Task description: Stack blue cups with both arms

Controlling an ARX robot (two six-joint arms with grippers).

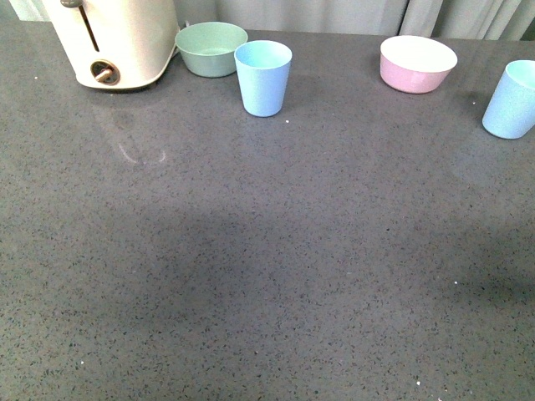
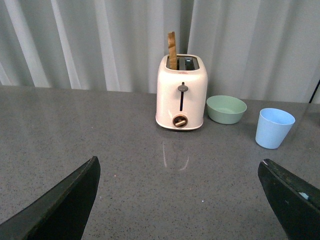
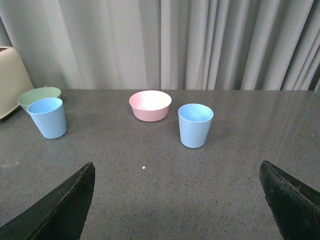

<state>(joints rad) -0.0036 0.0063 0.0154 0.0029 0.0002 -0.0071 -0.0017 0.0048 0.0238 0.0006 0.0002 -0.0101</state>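
1. The toaster [image 1: 117, 42] stands at the back of the grey counter [image 1: 251, 276], on the robot's left and close to the curtain [image 1: 334, 12]. A slice of bread [image 2: 171, 50] sticks up from one slot.
2. The green bowl [image 1: 211, 48] sits just to the right of the toaster. The left wrist view shows a small gap between them.
3. The first blue cup [image 1: 262, 79] stands upright, mouth up, just past the green bowl from the toaster and a little nearer the robot. The left wrist view shows it apart from the bowl.
4. The pink bowl [image 1: 417, 65] sits well to the right of the toaster, with a stretch of open counter between it and the first blue cup.
5. The second blue cup [image 1: 512, 100] is the thing farthest from the toaster. It stands upright beyond the pink bowl, and the right edge of the front view cuts it off. The right wrist view shows it whole and apart from the pink bowl.
6. The two cups stand well apart, not stacked.
7. The left gripper [image 2: 178, 161] hovers over the counter on the robot's side of the toaster. Its fingers [image 2: 65, 205] are spread wide and hold nothing.
8. The right gripper [image 3: 176, 165] faces the pink bowl and both cups. Its fingers [image 3: 60, 210] are also spread wide and hold nothing.
9. From the toaster's row toward the robot, the counter runs broad and open.
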